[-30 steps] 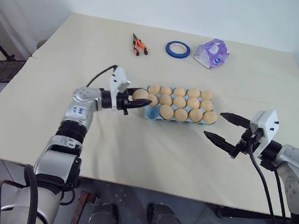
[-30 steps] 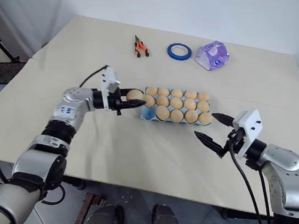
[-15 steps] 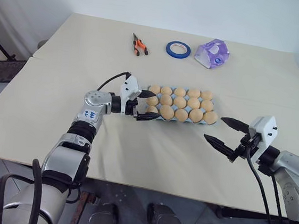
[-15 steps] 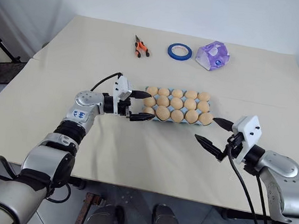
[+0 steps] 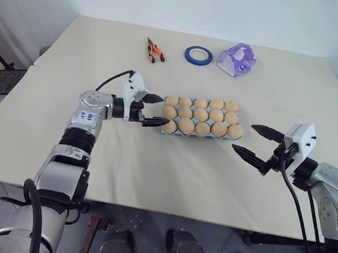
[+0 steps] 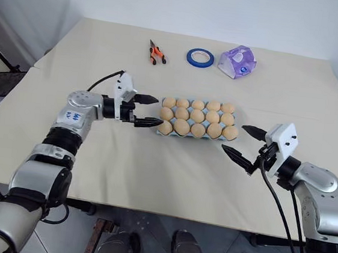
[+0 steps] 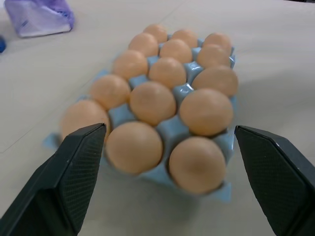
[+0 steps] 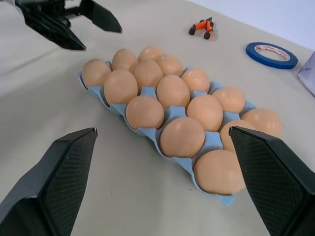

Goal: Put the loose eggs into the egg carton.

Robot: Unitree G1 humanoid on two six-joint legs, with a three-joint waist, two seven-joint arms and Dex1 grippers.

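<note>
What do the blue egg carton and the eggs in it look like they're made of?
Egg carton: likely moulded plastic, smooth light-blue cup walls with thin scalloped edges. Eggs: matte, evenly orange-tan, unspeckled; real shell or plastic replicas, the look leaves it open.

The beige table (image 5: pixel 152 173) carries the egg carton (image 5: pixel 170 130) — plus pliers (image 5: pixel 153 49), tape ring (image 5: pixel 199 55), packet (image 5: pixel 237 59).

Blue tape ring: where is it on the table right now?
In the left eye view the blue tape ring lies flat at the table's far side, between the orange-handled pliers and the purple-and-white packet, beyond the egg carton.
</note>
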